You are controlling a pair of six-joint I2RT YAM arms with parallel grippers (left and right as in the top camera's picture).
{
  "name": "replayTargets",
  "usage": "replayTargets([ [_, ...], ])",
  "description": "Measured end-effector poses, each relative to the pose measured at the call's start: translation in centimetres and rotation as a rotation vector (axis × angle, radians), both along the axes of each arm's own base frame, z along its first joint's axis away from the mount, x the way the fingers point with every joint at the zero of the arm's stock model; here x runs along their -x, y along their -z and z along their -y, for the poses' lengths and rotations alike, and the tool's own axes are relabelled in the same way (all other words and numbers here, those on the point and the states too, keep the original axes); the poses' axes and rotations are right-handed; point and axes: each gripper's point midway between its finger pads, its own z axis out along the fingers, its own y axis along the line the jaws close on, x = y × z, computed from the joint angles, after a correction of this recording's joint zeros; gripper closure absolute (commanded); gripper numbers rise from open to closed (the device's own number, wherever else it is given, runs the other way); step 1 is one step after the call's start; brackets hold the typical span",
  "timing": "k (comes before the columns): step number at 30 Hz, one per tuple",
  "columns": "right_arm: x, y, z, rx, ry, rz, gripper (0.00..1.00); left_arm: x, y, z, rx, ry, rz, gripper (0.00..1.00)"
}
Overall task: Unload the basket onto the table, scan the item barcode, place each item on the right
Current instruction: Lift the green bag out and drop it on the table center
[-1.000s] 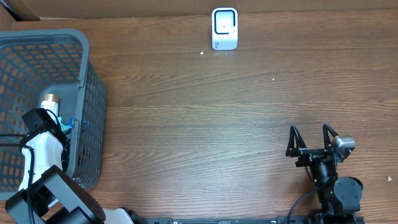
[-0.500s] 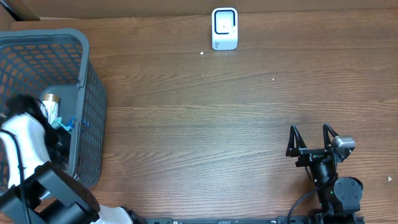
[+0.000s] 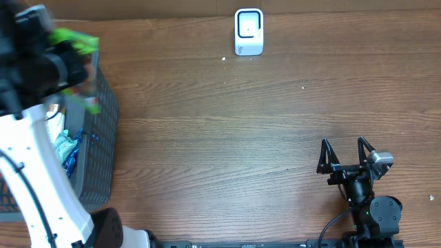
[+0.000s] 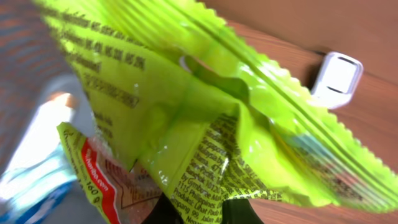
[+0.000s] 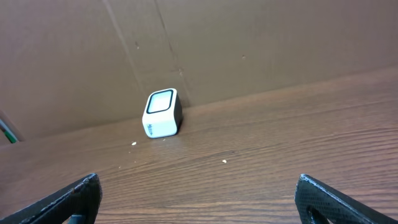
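Overhead: one scanner (image 3: pixel 249 31), one basket (image 3: pixel 105 127) at the worktop's (image 3: pixel 241 138) left edge; left gripper (image 3: pixel 65 55), risen, clamps one packet (image 3: pixel 80 40); right gripper (image 3: pixel 348 153) spread.

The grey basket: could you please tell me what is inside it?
A pale blue packet lies against the basket's mesh wall. The white left arm covers most of the rest, but a white tube with a tan cap and a dark blue packet can also be seen.

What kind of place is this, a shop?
Probably a pretend shop checkout on a wooden table, not a real store: a white barcode scanner, a grey shopping basket with items inside, and a green snack packet gripped by the left tool.
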Motion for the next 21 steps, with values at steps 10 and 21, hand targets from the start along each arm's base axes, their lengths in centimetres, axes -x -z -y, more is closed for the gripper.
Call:
replayTargets([
  [10, 0.0, 0.0, 0.0, 0.0, 0.0, 0.0, 0.0, -3.0, 17.7, 15.7, 0.055, 0.021, -0.425, 0.96],
  [21, 0.0, 0.0, 0.0, 0.0, 0.0, 0.0, 0.0, -1.6, 32.3, 19.8, -0.012, 0.026, -0.686, 0.65],
])
